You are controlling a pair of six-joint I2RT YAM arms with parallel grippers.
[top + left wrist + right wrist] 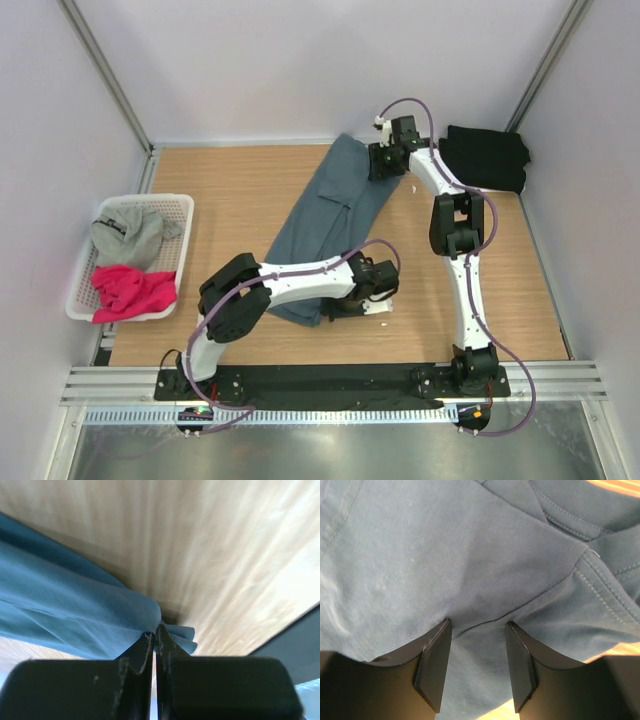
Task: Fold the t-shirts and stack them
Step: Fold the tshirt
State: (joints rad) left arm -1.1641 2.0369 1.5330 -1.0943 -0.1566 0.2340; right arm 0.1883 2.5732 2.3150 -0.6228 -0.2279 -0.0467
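The left gripper [155,631] pinches an edge of the slate blue-grey cloth t-shirt [330,210], the right gripper [477,626] straddles a fold at its far end, grip unclear, and the dark print on the light grey t-shirt [130,238] is too small to read.

My left arm [300,280] reaches low to the right with the elbow bent. The left gripper [155,636] has its jaws pressed together on the blue-grey t-shirt [75,605]. My right arm [468,290] is stretched far forward, and the right gripper [477,625] points down with jaws apart.
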